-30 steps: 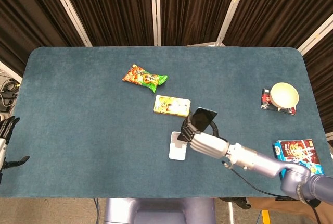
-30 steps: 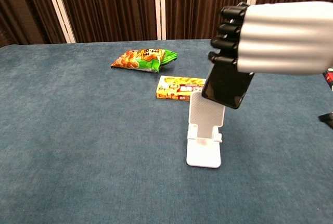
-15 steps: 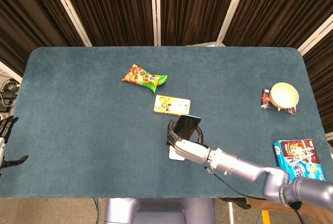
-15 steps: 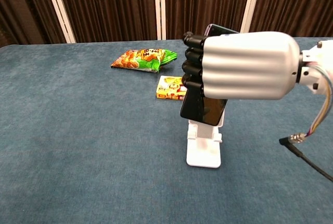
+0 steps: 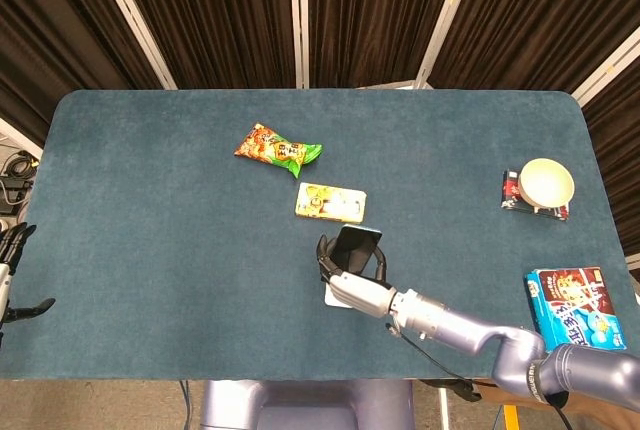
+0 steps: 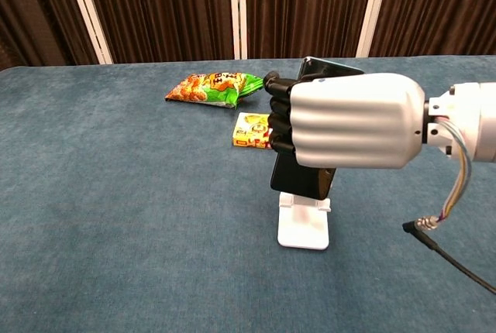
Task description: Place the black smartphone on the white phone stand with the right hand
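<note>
My right hand [image 6: 349, 120] [image 5: 350, 275] grips the black smartphone [image 6: 302, 180] [image 5: 356, 246], held nearly upright with its screen side away from the stand. The phone's lower edge sits just above the lip of the white phone stand [image 6: 304, 224] [image 5: 336, 296], and the phone covers the stand's back plate. I cannot tell whether the phone touches the stand. My left hand [image 5: 12, 268] hangs off the table's left edge with its fingers apart and nothing in them.
A yellow snack box [image 5: 330, 203] [image 6: 253, 131] lies just behind the stand, and a green-orange chip bag [image 5: 279, 148] [image 6: 213, 88] lies farther back. At the right stand a cream bowl [image 5: 546, 183] on a dark packet and a blue box [image 5: 573, 302].
My right hand has carried the phone leftward and down, from right of the stand to directly over it, now covering its back plate. The left hand has not moved.
</note>
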Available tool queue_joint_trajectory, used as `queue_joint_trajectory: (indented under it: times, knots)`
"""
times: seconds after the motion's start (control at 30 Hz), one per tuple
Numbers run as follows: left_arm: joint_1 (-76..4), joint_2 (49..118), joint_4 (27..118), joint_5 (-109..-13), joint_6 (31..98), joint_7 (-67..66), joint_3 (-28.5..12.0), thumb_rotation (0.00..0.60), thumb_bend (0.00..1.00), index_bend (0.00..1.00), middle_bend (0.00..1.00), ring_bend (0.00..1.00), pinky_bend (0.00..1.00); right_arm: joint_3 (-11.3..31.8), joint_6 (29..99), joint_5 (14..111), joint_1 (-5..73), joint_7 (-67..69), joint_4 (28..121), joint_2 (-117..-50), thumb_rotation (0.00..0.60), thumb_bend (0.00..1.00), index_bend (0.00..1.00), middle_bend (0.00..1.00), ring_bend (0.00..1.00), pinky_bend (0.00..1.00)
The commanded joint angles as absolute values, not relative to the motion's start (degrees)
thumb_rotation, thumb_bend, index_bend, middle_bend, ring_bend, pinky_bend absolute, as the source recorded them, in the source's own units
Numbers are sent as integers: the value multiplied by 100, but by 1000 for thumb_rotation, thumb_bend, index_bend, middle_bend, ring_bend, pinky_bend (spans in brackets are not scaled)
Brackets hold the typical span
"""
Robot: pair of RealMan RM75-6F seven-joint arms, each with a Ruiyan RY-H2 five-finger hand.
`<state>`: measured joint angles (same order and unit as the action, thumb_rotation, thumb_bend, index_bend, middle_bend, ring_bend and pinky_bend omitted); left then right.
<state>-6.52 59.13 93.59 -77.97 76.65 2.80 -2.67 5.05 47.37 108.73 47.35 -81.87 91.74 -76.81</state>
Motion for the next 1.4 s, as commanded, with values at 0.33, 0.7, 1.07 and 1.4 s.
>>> queue_joint_trajectory:
  times: [0.33,0.7,1.07,1.4]
  knots:
    - [-652,5898,9357,-7833,7665,320,-255,600,0,0,0,0,0,480,4659,10865,4629,-8418,9108,-7831,600,615,644,625,460,316]
    - [-660,5858,9376,-7883,7626,432,-230,600,0,0,0,0,0,503,4524,10837,4564,-8765,9068,-8003,600,614,637,602,459,315]
    - [-662,5845,9348,-7886,7623,478,-230,600,0,0,0,0,0,571,4557,10731,4461,-8853,9124,-8059,600,515,271,176,106,174]
    - [-663,5854,9359,-7898,7630,447,-223,600,0,0,0,0,0,541,4786,10815,4377,-8707,9115,-8080,600,479,185,133,65,183]
